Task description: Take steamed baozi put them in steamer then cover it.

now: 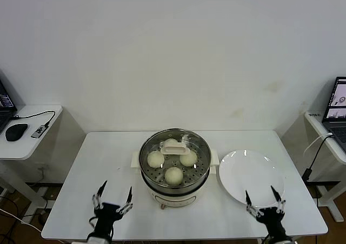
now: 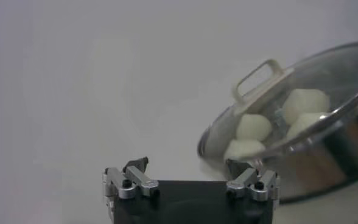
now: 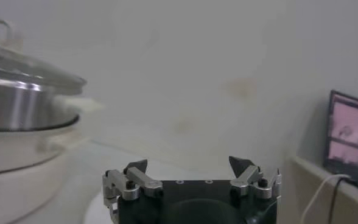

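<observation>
White wall fills the background; a white table (image 1: 108, 163) sits in front of it. At far left a side desk (image 1: 27, 146) is seen with a black mouse (image 1: 16, 131) and a cable on it.

Left gripper (image 1: 114, 200) is held high over the near-left part of the table, fingers spread apart, nothing between them; it is well apart from the steamer. In the left wrist view the same left gripper (image 2: 191, 176) is shown with jaws apart and empty.

Steamer (image 1: 174, 171) is placed at table centre, cream-white base and side handles visible. Cover (image 1: 175, 153) is seated on the steamer, glass with a cream-white bar handle on top. Four steamed baozi (image 1: 173, 175) are seen through the glass, resting on the perforated tray inside.

Just beside the steamer on its right, a flat white plate (image 1: 251, 176) is laid on the table.

Right gripper (image 1: 265, 202) is held over the near edge of the plate, fingers spread, nothing gripped.

At far right a laptop (image 1: 338, 106) is seen on another desk.
</observation>
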Robot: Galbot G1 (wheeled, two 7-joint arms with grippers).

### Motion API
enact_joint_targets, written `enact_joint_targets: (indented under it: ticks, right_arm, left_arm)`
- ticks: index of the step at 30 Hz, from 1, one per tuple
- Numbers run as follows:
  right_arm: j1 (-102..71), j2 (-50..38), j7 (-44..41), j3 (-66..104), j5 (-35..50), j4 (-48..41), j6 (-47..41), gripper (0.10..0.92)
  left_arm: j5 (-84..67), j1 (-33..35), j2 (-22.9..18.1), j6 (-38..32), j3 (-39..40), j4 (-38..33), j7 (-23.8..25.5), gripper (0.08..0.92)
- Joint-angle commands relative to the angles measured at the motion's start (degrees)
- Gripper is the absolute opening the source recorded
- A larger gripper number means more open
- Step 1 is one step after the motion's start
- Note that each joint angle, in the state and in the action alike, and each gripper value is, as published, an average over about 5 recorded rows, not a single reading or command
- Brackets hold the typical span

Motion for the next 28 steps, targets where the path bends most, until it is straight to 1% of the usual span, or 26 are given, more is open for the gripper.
enact_joint_targets:
  ticks: [1, 7, 28]
  right_arm:
    - [-7.5, -2.9, -2.9, -3.1, 7.2, 2.1, -0.8, 0.823]
    - [-7.7, -2.2, -2.7, -3.2, 6.6, 1.8, -0.6, 0.823]
    - [-7.2, -1.5, -1.1, -3.7, 5.4, 2.4, -1.9, 0.823]
  left_arm:
    - [-21.2, 8.7, -1.2, -11.3, -6.0, 6.0, -0.9, 0.823]
    - [-20.8, 8.2, -1.8, -11.4, -5.2, 6.6, -0.1, 0.823]
    - [-17.7, 6.9, -1.5, -10.1, -4.7, 7.4, 1.9, 0.823]
